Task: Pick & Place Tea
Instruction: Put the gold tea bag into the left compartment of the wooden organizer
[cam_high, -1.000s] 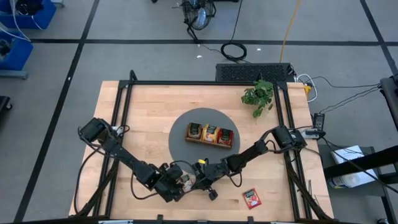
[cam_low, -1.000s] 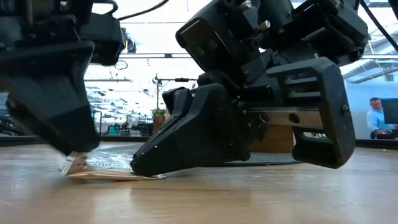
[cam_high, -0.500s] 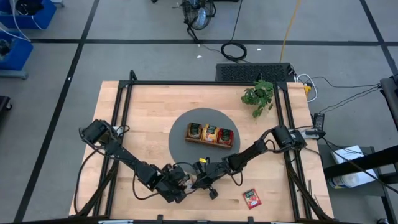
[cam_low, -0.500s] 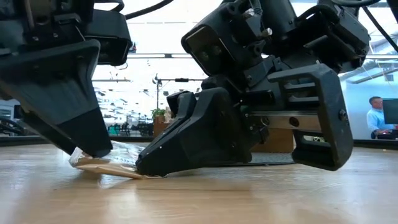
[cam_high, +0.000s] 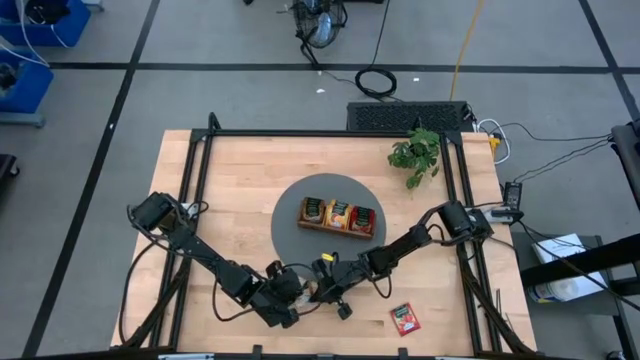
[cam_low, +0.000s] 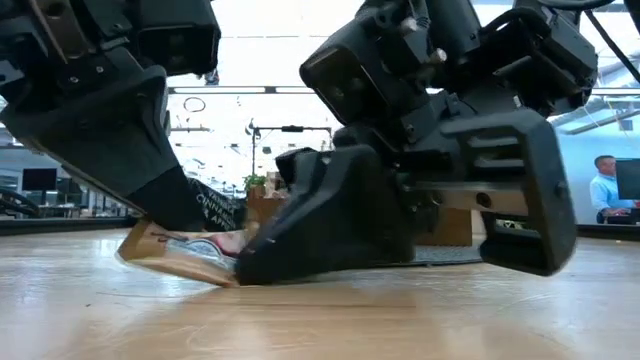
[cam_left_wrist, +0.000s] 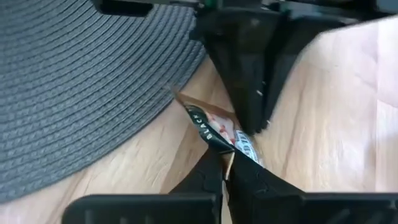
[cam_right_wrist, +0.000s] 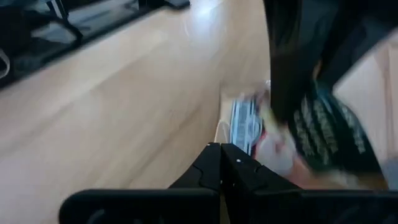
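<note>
A cream tea sachet with dark print (cam_left_wrist: 211, 124) lies tilted on the wooden table near its front edge, between my two grippers. My left gripper (cam_left_wrist: 225, 169) is shut on it, also seen in the high view (cam_high: 292, 298). My right gripper (cam_right_wrist: 221, 155) is shut, its tips down on the sachet's other side (cam_low: 248, 268). A red sachet (cam_high: 404, 318) lies flat on the table to the right. A wooden tray (cam_high: 338, 215) holding sachets stands on a round grey mat (cam_high: 300, 190). My left gripper pinches the sachet's near edge (cam_left_wrist: 222, 143) between its two fingers, slanting down from the table's left. The sachet sits tilted, that side raised (cam_low: 140, 245). My right gripper's shut fingertips (cam_left_wrist: 252, 124) press down on the sachet's opposite edge (cam_low: 228, 277), which stays on the table.
A potted plant (cam_high: 415, 152) stands at the table's far right. The black frame rails (cam_high: 195, 190) run along the table's sides. Bare wood lies to the left of the mat and at the front right around the red sachet.
My left gripper has rolled and shut on the sachet. The sachet's left side has come up off the table and now stands tilted, while the edge under my right gripper's tips has stayed down.
</note>
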